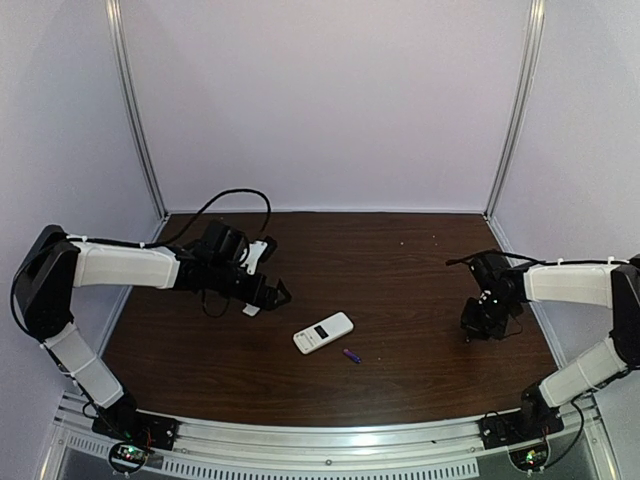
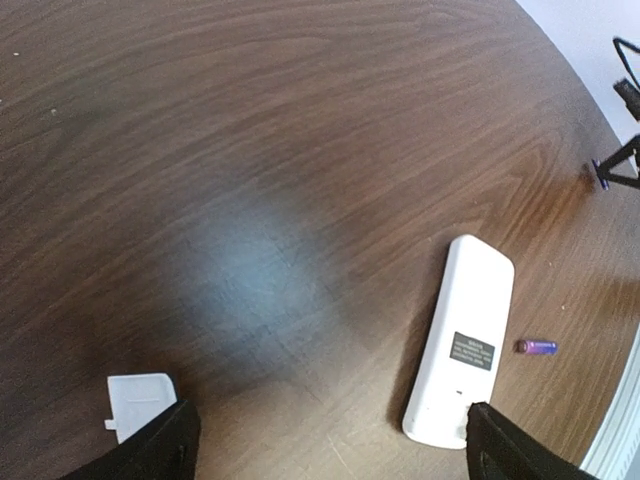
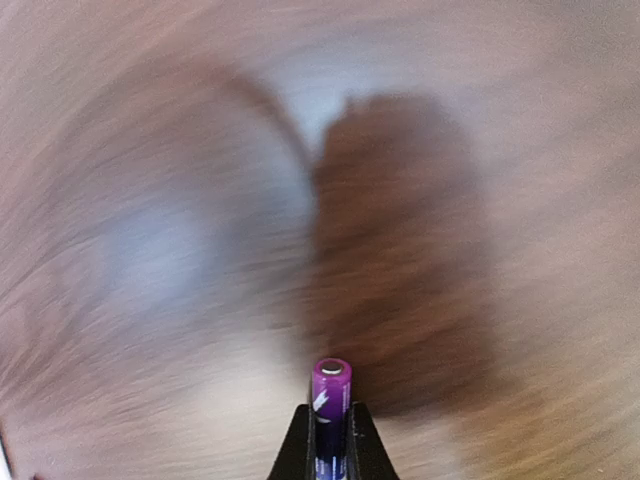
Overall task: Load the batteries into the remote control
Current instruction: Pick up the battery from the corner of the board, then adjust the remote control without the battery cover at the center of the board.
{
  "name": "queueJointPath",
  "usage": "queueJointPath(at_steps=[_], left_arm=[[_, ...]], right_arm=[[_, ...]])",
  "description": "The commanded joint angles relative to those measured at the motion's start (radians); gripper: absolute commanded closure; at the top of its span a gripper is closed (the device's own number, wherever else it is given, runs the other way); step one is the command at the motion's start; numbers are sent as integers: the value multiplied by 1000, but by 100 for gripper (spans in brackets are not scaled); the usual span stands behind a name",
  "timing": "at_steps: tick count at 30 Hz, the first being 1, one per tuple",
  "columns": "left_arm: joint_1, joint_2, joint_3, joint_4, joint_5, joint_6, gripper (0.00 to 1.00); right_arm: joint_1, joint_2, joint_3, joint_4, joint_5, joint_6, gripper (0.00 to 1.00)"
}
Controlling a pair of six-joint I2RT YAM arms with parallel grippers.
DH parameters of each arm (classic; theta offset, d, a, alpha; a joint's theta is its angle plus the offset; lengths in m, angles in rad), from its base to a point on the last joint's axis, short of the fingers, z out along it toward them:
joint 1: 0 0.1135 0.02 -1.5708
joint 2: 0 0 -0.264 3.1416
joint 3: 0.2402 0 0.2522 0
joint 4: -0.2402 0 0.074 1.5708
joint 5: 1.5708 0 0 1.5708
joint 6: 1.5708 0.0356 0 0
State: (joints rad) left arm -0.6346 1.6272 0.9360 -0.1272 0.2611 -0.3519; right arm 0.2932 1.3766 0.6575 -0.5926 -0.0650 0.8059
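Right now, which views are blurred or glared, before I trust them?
Left wrist: sharp, with a pale glare patch on the table left of the remote. Right wrist: background smeared by motion blur, only the held battery sharp. Top: evenly lit, slightly soft.

**Setting:** robot test cell, laboratory type.
**Enclosure:** plain pale lilac panel walls (image 1: 330, 100) at 9, 12 and 3 o'clock, joined at 11 and 1 o'clock by bare aluminium posts (image 1: 135, 110).
**Work area:** one dark wood-grain surface (image 1: 400, 260).
**Mounting:** ribbed aluminium rail (image 1: 330, 445) at 6 o'clock, carrying black base plates (image 1: 150, 430) and small lit circuit boards (image 1: 128, 457).
**Equipment:** two white-and-black jointed arms, the left arm (image 1: 120, 265) rising from 7 o'clock and the right arm (image 1: 575, 285) from 5 o'clock.
**Wiring:** exposed black cable (image 1: 240, 195) looping at 11 o'clock.
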Motion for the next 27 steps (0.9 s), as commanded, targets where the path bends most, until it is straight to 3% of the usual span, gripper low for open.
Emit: queueJointPath(at_steps=[1, 4, 10, 17, 27], left_arm=[[-13, -18, -55, 21, 133, 34, 7], [-40, -28, -82, 33, 169, 24, 11], [-68, -29, -128, 80, 218, -23, 20], [-77, -5, -169, 171, 266, -54, 28], [-97, 42, -214, 277, 277, -108, 33]], right_arm=[[78, 28, 67, 103, -169, -133, 100], [151, 78, 86, 202, -314, -156, 100], [327, 203, 185, 285, -385, -238, 100], [367, 353, 275, 409, -494, -263, 100], [393, 501, 372, 442, -605, -276, 100]])
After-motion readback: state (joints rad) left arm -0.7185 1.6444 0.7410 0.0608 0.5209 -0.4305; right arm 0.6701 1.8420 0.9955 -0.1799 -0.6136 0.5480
